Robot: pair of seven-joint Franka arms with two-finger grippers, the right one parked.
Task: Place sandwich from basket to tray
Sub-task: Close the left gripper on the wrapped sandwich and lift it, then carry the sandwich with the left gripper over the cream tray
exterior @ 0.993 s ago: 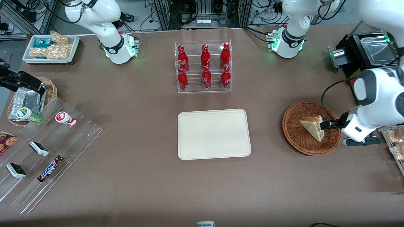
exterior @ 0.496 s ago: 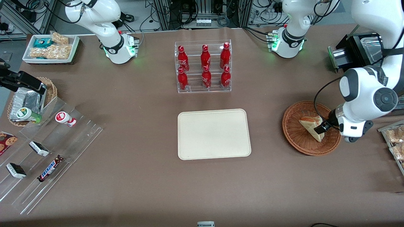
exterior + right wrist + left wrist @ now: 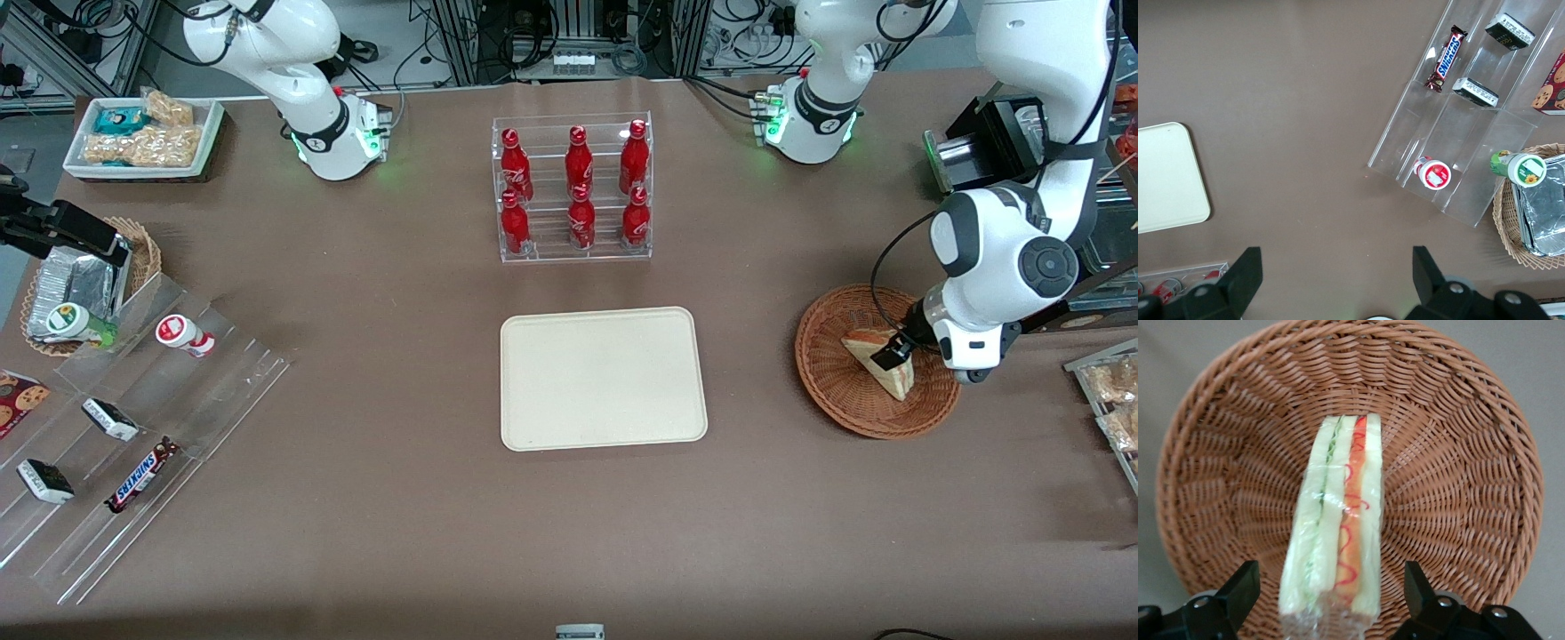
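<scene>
The sandwich (image 3: 876, 360) (image 3: 1337, 527), a plastic-wrapped wedge of pale bread with red and green filling, stands on edge in the round brown wicker basket (image 3: 836, 391) (image 3: 1458, 453) toward the working arm's end of the table. My left gripper (image 3: 892, 355) (image 3: 1331, 593) hangs over the basket, open, with one black finger (image 3: 1238, 590) on each side of the sandwich's wrapped end and a gap to it on both sides. The cream-beige tray (image 3: 603, 378) lies bare at the table's middle.
A clear rack of red bottles (image 3: 573, 188) stands farther from the front camera than the tray. A black appliance (image 3: 987, 147) and a snack tray (image 3: 1111, 400) flank the basket. Clear stepped shelves with snacks (image 3: 133, 418) and a small wicker basket (image 3: 84, 284) lie toward the parked arm's end.
The left arm has swung over the basket, and its gripper has turned and come down toward the sandwich, shifting slightly toward the tray. The sandwich has not moved.
</scene>
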